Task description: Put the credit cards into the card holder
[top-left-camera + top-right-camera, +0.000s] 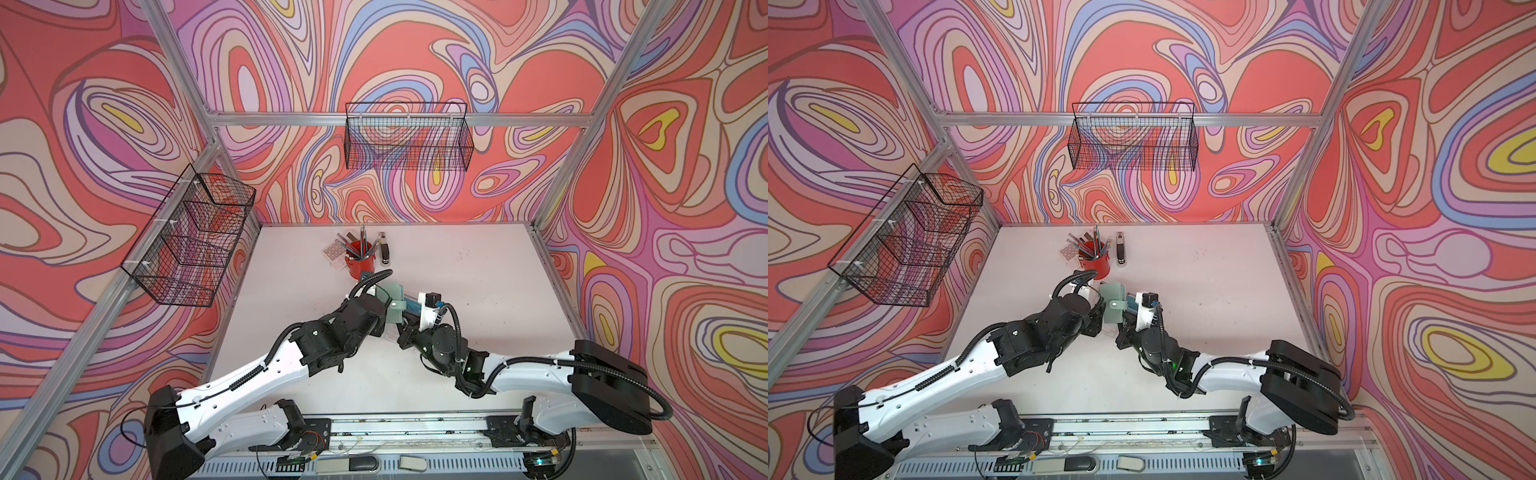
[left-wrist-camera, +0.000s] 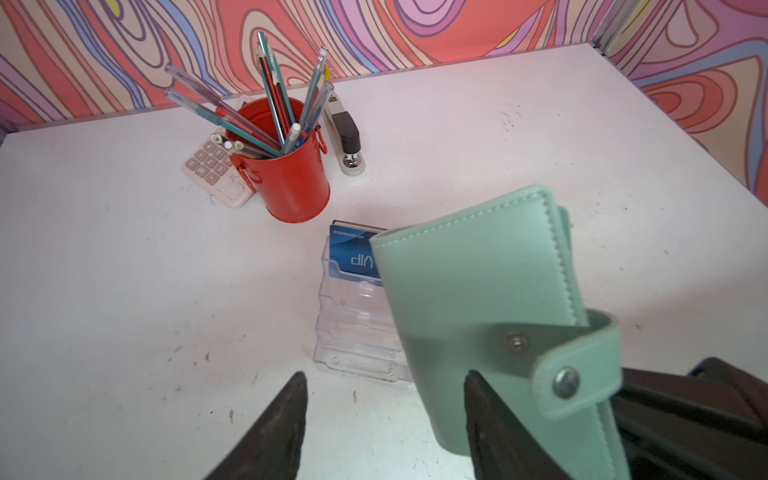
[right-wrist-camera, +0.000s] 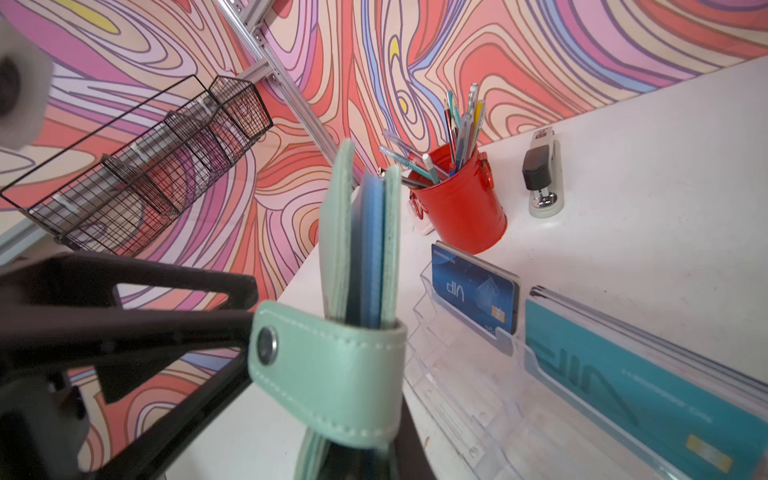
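The right tool [image 3: 365, 465] pinches the green card holder [image 2: 478, 282]; the left tool [image 2: 384, 376] stands wide at its 9 o'clock, gripping nothing.

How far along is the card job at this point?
Done: blue card edges show between the holder's covers. In hand: the right gripper, shut, holds the holder off the table; the left gripper is open beside it, and the strap looks unsnapped. Left: one blue card stands in the clear stand, and a teal card sits behind clear plastic nearby.
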